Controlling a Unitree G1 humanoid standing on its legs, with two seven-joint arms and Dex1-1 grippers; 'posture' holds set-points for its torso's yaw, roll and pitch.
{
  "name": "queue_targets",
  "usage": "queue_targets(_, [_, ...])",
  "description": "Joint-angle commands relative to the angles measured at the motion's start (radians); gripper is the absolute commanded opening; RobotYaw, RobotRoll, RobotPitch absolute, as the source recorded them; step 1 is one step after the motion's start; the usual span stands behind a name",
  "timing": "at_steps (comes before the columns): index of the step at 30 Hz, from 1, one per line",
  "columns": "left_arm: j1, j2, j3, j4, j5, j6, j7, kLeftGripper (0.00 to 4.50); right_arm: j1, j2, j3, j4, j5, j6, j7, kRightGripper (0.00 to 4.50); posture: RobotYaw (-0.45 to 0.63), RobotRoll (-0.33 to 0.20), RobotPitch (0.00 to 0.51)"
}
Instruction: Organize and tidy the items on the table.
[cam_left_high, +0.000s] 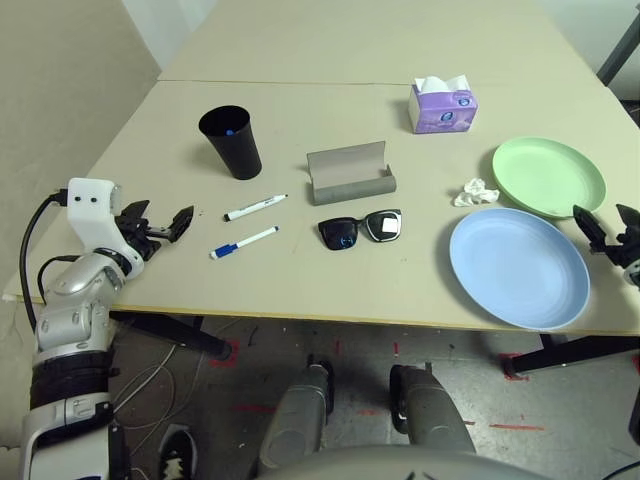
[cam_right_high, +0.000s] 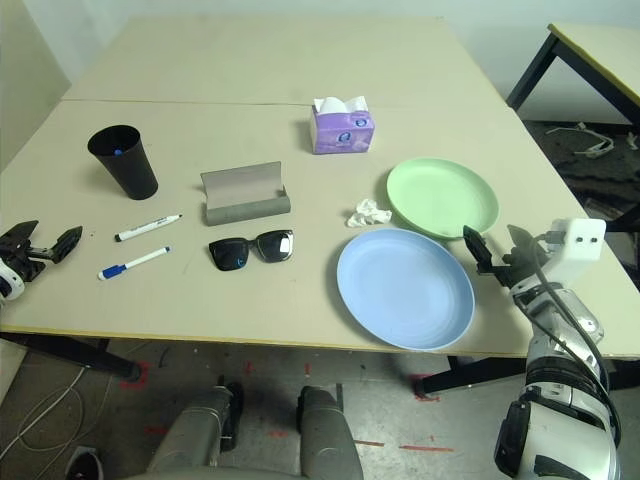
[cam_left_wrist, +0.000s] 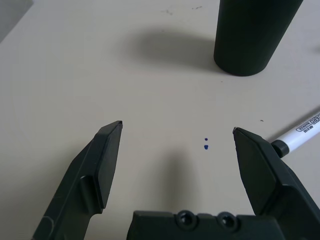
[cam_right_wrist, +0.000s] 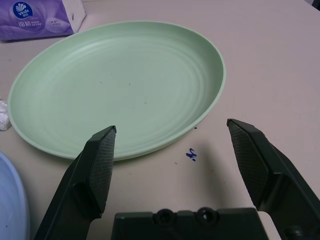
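Beige worktop (cam_left_high: 330, 270) carries everything. The left tool (cam_left_high: 158, 223) hovers at the left edge, fingers spread wide and holding nothing; the right tool (cam_right_high: 494, 249) is likewise wide open beside the green plate (cam_right_high: 442, 197). The blue plate (cam_right_high: 405, 287) lies just in front of the green one, with a crumpled tissue (cam_right_high: 369, 212) to the left of the latter. Two markers (cam_left_high: 255, 207) lie near a black cup (cam_left_high: 231, 141). Sunglasses (cam_left_high: 361, 229) rest just before the open grey case (cam_left_high: 350, 173). A tissue box (cam_left_high: 442, 106) stands behind.

Left claw (cam_left_high: 160, 225), right claw (cam_right_high: 494, 249) agape
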Motion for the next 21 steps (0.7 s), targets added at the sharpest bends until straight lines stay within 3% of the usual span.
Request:
queue_targets(1, [-0.02, 0.011, -0.001, 0.023, 0.006, -0.002, -0.001, 4.48, 0.015, -0.004, -0.011, 0.004, 0.004, 0.0, -0.005, 4.5, -0.06, 0.0, 0.176])
queue_targets(17, [-0.044, -0.051, -0.018, 0.011, -0.005, -0.019, 0.004, 4.48, -0.002, -0.044, -0.015, 0.034, 0.001, -0.009, 0.001, 4.5, -0.08, 0.0, 0.171])
queue_targets(21, [-0.046, -0.075, 0.029, -0.002, -0.062, -0.07, -0.028, 4.48, 0.013, -0.04, -0.018, 0.001, 0.009, 0.0, 0.0, 4.5, -0.09, 0.0, 0.175])
